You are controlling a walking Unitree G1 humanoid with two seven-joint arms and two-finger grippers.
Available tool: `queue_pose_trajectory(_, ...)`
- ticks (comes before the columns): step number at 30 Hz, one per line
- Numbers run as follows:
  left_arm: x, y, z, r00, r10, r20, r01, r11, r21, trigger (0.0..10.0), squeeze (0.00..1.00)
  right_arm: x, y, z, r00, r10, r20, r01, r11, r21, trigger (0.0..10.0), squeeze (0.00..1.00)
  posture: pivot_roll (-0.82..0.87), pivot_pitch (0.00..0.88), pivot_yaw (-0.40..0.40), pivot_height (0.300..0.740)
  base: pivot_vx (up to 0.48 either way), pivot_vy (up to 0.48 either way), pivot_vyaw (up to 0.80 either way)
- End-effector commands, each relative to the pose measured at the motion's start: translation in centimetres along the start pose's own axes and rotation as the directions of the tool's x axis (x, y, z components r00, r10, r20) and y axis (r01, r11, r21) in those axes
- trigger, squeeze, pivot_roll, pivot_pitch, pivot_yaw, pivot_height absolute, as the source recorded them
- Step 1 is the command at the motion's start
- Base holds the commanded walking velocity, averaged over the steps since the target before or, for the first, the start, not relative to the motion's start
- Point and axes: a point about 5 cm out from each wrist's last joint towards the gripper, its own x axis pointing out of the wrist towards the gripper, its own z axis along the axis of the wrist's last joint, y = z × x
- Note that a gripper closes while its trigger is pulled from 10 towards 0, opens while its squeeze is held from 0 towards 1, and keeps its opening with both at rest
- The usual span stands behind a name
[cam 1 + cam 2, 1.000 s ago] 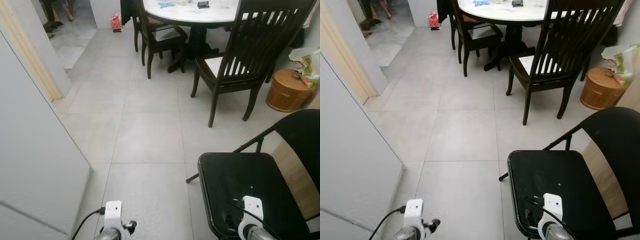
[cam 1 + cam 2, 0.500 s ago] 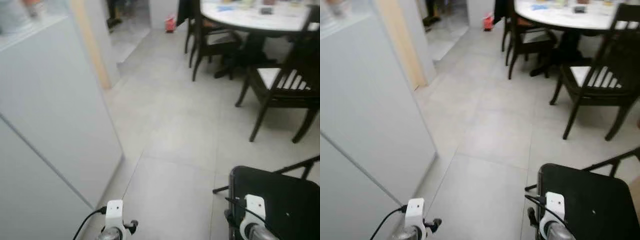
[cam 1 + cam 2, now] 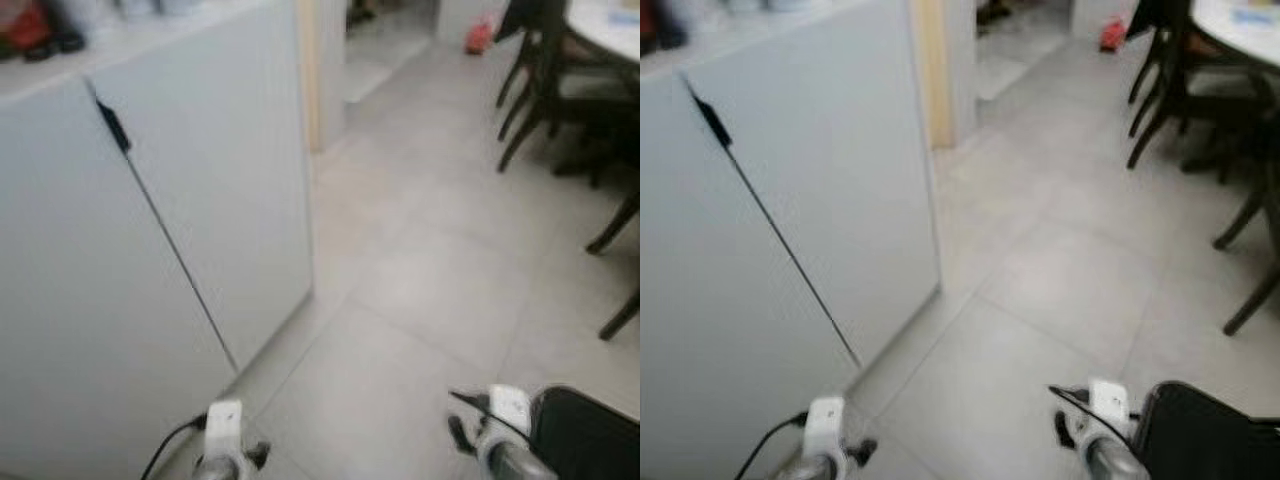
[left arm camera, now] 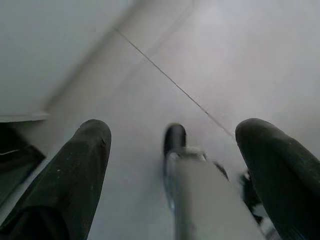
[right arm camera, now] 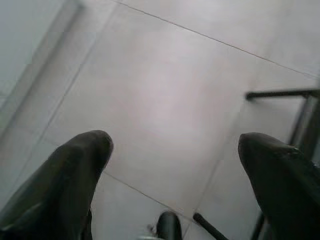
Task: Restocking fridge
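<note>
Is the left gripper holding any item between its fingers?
No, the left gripper hangs open, its two black fingers spread wide apart, with the grey floor tile behind the gap.

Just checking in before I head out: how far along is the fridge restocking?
Nothing looks done yet. The white cabinet stands with its doors closed. Both end effectors, left and right, hang open and empty above the tiled floor, so nothing is in hand. Still left: opening the fridge, fetching items and loading them.
</note>
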Motion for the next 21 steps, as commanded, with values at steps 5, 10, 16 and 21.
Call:
queue_pose_trajectory(5,-0.06,-0.38,-0.60,1.000,-0.006,-0.020,0.006,1.000,-0.005,10.0,0.00,-0.15,-0.50,-0.52,1.000,-0.012,-0.018,0.012,1.000,-0.001,10.0,0.00,-0.05,0.000,0.058,0.740,0.000,0.000,0.80)
queue_pose_trajectory(10,-0.07,-0.33,-0.72,1.000,-0.006,-0.023,0.006,1.000,-0.001,10.0,0.00,-0.17,-0.48,-0.64,1.000,-0.009,-0.022,0.009,1.000,-0.007,10.0,0.00,-0.05,0.000,0.056,0.740,0.000,0.000,0.80)
queue_pose_trajectory(16,-0.10,-0.33,-0.88,1.000,-0.006,-0.027,0.006,1.000,0.002,10.0,0.00,-0.20,-0.52,-0.79,1.000,-0.010,-0.025,0.009,1.000,-0.010,10.0,0.00,-0.05,0.000,0.052,0.740,0.000,0.000,0.80)
queue_pose_trajectory(21,-0.12,-0.31,-0.99,1.000,-0.007,-0.029,0.007,1.000,0.002,10.0,0.00,-0.22,-0.54,-0.87,1.000,-0.012,-0.026,0.012,1.000,-0.009,10.0,0.00,-0.05,0.000,0.050,0.740,0.000,0.000,0.80)
